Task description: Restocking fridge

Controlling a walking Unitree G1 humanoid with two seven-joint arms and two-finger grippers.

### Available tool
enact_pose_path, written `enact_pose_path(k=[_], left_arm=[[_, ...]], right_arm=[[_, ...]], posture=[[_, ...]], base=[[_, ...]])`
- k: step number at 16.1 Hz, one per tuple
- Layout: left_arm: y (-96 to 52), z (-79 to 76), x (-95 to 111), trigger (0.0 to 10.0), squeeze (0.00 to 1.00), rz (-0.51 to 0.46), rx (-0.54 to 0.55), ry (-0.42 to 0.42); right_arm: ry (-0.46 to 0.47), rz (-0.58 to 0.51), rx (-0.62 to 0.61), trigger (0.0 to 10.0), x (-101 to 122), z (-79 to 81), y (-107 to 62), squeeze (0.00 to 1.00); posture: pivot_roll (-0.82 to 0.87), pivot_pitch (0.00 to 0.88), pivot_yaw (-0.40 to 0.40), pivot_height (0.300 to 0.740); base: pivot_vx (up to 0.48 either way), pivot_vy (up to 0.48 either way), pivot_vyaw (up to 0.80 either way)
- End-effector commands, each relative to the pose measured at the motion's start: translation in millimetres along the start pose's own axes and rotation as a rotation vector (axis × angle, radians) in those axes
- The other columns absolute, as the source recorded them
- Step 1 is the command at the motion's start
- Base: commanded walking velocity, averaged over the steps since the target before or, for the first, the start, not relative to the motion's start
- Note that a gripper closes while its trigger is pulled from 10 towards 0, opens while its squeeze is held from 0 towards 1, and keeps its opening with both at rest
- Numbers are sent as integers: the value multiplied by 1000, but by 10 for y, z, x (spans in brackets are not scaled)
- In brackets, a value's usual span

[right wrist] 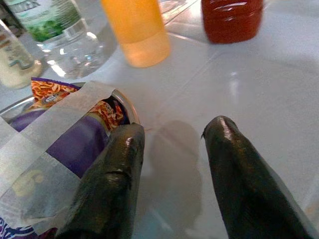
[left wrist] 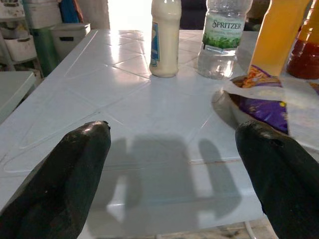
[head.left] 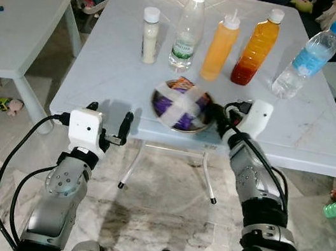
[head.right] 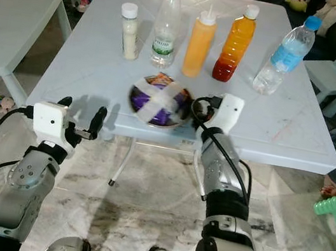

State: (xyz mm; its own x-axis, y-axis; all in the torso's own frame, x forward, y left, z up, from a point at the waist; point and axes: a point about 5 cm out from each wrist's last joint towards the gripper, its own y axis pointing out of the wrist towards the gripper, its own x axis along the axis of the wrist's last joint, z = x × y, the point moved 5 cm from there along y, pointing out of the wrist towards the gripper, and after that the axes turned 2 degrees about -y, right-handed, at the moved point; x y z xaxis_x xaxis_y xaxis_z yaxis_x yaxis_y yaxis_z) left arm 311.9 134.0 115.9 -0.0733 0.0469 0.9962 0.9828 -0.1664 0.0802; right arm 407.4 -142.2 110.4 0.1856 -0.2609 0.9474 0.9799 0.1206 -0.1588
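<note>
Bowl [head.left: 181, 105] sits centre frame on the desk [head.left: 112, 71], taped over a purple packet. Right pincer [head.left: 226, 118] touches its rim, fingers narrow, gripping nothing. Left pincer [head.left: 109, 122] lower left, spread wide.

Both eye views look from the head, forward and steeply down over the white tabletop [head.left: 112, 71], sharing the bottle row and the taped bowl [head.left: 182, 105]; the right eye sits slightly offset. The left wrist view looks low and close across the tabletop between its gripper [left wrist: 172, 169] fingers toward the bottles. The right wrist view sits very near the bowl rim, angled down past its gripper [right wrist: 172, 149]
</note>
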Motion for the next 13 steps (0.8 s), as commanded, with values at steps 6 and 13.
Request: enact_pose_path(k=[6,13], left_arm=[[17,-18,47,10000,0,-11,-8,12],[35,-30,53,10000,0,-15,-12,11]], right_arm=[[-4,-41,57,10000,114,198,22,1000],[17,32,81,10000,-154,448,-182,1000]], posture=[[92,114,-19,740],[87,107,-25,740]], base=[[0,0,0],[0,0,0]])
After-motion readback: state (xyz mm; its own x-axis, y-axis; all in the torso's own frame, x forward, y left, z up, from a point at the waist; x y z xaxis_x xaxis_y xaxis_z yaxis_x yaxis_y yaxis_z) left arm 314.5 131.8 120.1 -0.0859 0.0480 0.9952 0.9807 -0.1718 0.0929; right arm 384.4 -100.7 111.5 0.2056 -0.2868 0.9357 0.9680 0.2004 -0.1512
